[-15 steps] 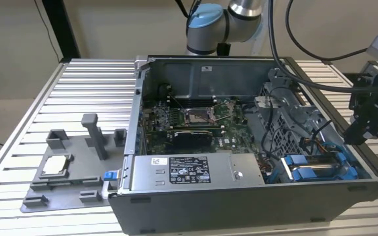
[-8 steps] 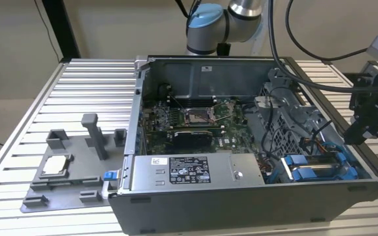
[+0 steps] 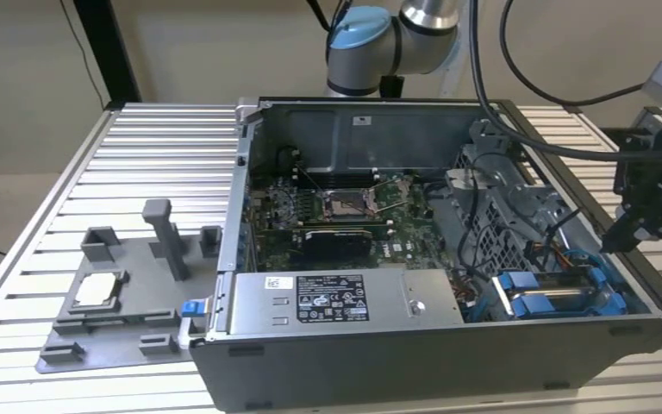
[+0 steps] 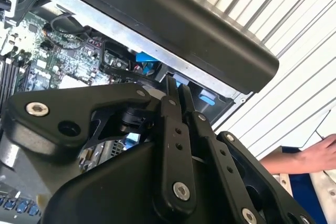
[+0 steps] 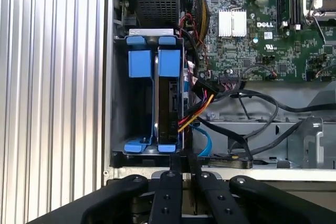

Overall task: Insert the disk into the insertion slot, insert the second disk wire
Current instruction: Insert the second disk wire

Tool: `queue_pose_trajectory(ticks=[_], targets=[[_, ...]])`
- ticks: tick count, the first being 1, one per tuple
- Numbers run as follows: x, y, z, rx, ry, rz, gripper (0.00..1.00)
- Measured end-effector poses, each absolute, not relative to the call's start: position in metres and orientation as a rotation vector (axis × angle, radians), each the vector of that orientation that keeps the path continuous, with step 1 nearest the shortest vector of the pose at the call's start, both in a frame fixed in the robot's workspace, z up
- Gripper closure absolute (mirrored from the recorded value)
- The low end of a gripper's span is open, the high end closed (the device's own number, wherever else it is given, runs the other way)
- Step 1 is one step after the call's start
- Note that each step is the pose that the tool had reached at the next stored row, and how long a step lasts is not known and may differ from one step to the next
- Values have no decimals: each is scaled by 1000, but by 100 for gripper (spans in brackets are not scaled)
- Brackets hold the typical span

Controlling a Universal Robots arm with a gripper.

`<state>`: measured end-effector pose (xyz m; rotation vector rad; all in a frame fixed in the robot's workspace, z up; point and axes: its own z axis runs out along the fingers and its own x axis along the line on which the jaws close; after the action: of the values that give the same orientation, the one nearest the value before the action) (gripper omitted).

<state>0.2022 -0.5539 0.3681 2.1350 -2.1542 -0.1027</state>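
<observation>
In the first wrist view the drive cage has two narrow bays with blue fittings. One bay holds the disk (image 5: 169,108) on edge in its blue carrier. The insertion slot (image 5: 137,108) beside it looks dark and hollow. Red, yellow and black wires (image 5: 195,107) and a blue cable (image 5: 206,141) run right beside the seated disk. My gripper (image 5: 182,158) hovers above the cage's outer end, its fingers together with nothing between them. In the exterior view the gripper (image 3: 614,244) hangs at the case's right wall, just above the drive cage (image 3: 550,293).
The silver power supply box (image 3: 343,297) lies next to the cage, with the motherboard (image 3: 331,211) behind it. A grey fixture tray (image 3: 124,293) with posts sits on the ribbed table at the exterior view's left. A person's hand (image 4: 310,156) rests outside the case.
</observation>
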Motion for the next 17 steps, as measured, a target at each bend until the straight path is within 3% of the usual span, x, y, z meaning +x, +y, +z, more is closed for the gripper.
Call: queue_pose_trajectory(ticks=[10,17], targets=[[163,-557,369,2138,-2158,-96,100],[148,-558,369,2190,-2209,-47,100]])
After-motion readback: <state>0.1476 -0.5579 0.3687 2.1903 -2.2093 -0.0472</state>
